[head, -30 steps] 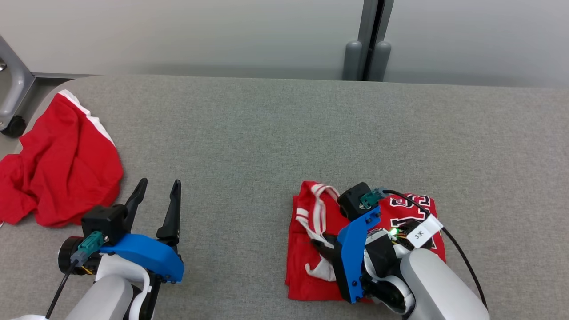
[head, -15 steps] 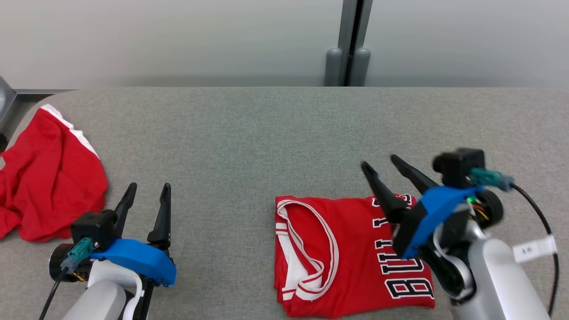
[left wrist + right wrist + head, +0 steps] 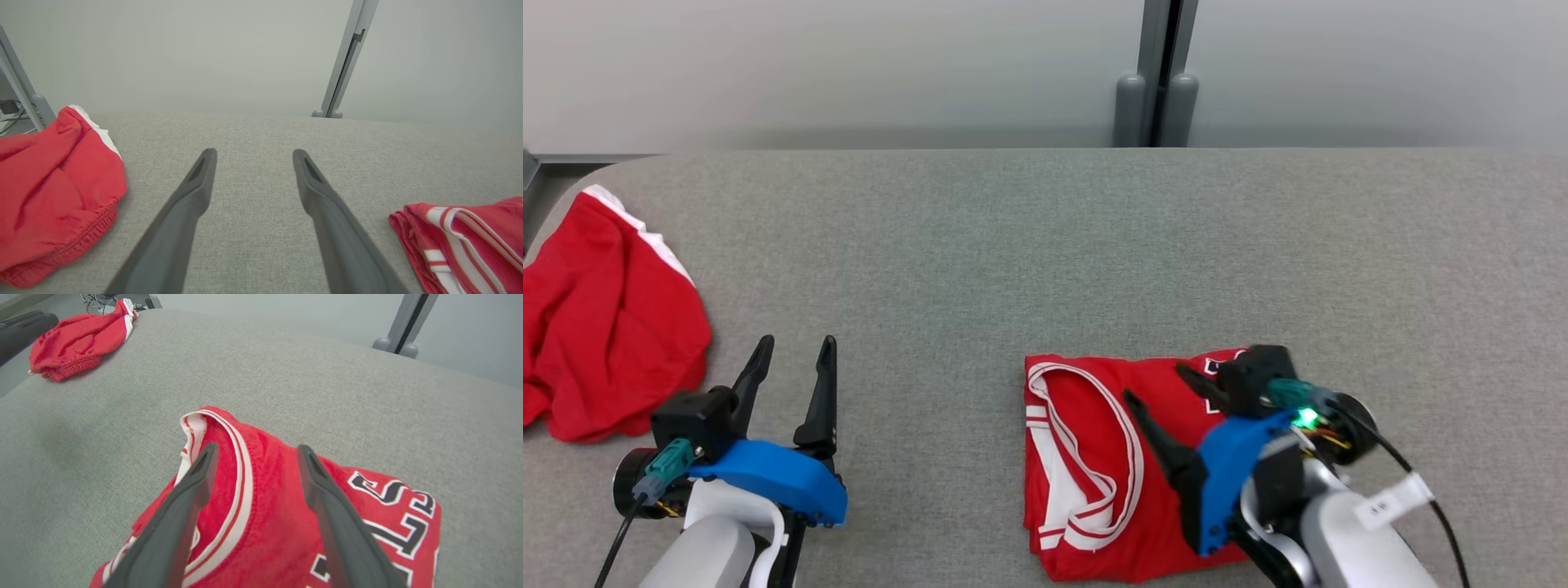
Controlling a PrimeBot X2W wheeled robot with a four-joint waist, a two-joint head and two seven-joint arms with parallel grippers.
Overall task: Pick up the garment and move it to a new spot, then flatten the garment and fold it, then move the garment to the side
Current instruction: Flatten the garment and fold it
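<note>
We see a grey, fabric-covered surface (image 3: 1013, 245) from above. A pale wall runs behind its far edge, and a grey post (image 3: 1156, 73) stands against that wall.

A red jersey (image 3: 1094, 465) lies folded into a rough rectangle at the near edge of the surface, right of the middle. A loop of white and red striped trim curves across its left part. Black letters edged in white run across its right part, partly hidden in the head view by the right arm.

The right claw (image 3: 1157, 384) is over the jersey, its two dark fingers spread apart and clamped on nothing. In the right wrist view, one side of the trim loop runs between the fingers, and the tips point toward the jersey's far edge. We cannot tell whether the tips touch the fabric.

The left claw (image 3: 796, 343) sits by the near edge, left of the middle. Its fingers are also apart and empty, with bare surface beneath and between them. It is well apart from the jersey.

A crumpled red heap (image 3: 613, 327) of cloth, with a white stripe along one side, lies at the left edge of the surface, reaching toward the far left corner. It is near the left claw but not touching it.
</note>
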